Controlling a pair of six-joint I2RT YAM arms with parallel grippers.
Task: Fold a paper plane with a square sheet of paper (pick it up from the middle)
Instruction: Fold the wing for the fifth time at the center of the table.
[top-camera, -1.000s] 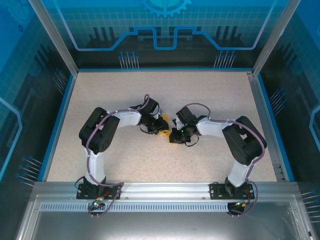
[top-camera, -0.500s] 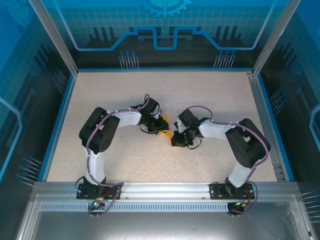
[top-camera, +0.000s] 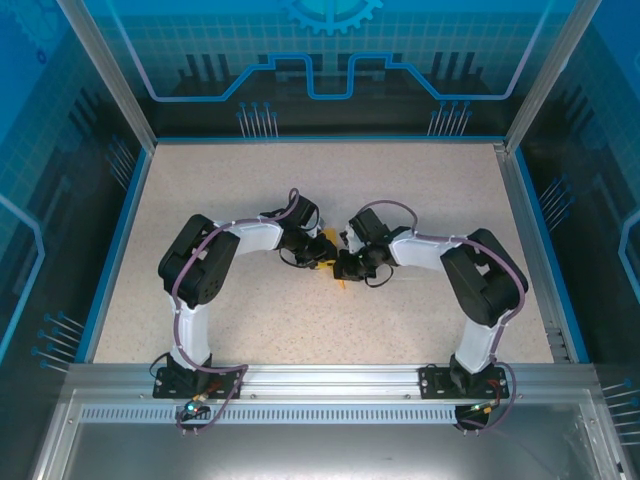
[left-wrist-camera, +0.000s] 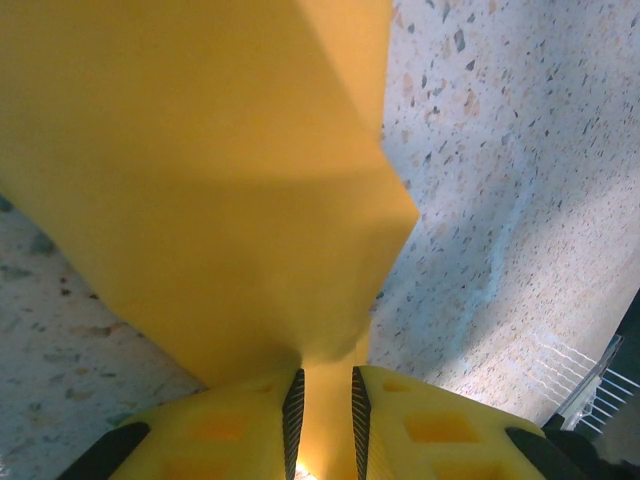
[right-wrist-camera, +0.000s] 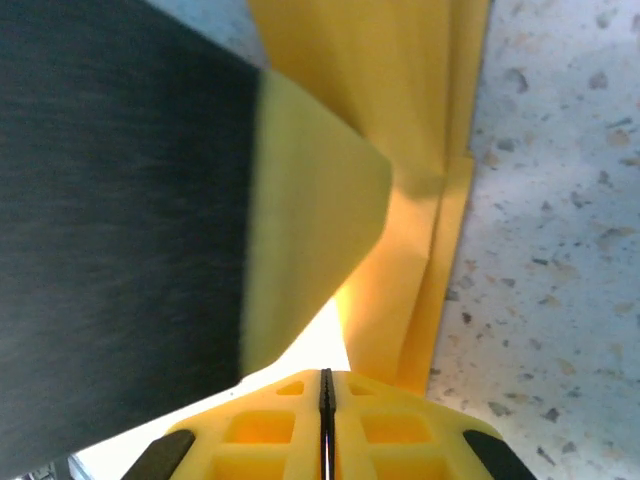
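The left pincer (left-wrist-camera: 325, 392) was clamped on the orange-yellow sheet of paper (left-wrist-camera: 220, 190), which rose from between its fingers as a broad folded slab against the speckled bench (left-wrist-camera: 520, 180). The right pincer (right-wrist-camera: 323, 388) had its jaws together (whether any paper was nipped in the slit, I could not tell), with the sheet's creased layers right at its tips. Both arms met near mid-bench.

Readable text: none on any surface.
Back panel (top-camera: 420, 60): light-blue gear emblem (top-camera: 331, 12) above circuit-style lines; no letters or numbers.
Folded paper (left-wrist-camera: 200, 180): plain orange-yellow, with no print.
Desk (top-camera: 300, 180): speckled top, with no label or marking that can be made out.
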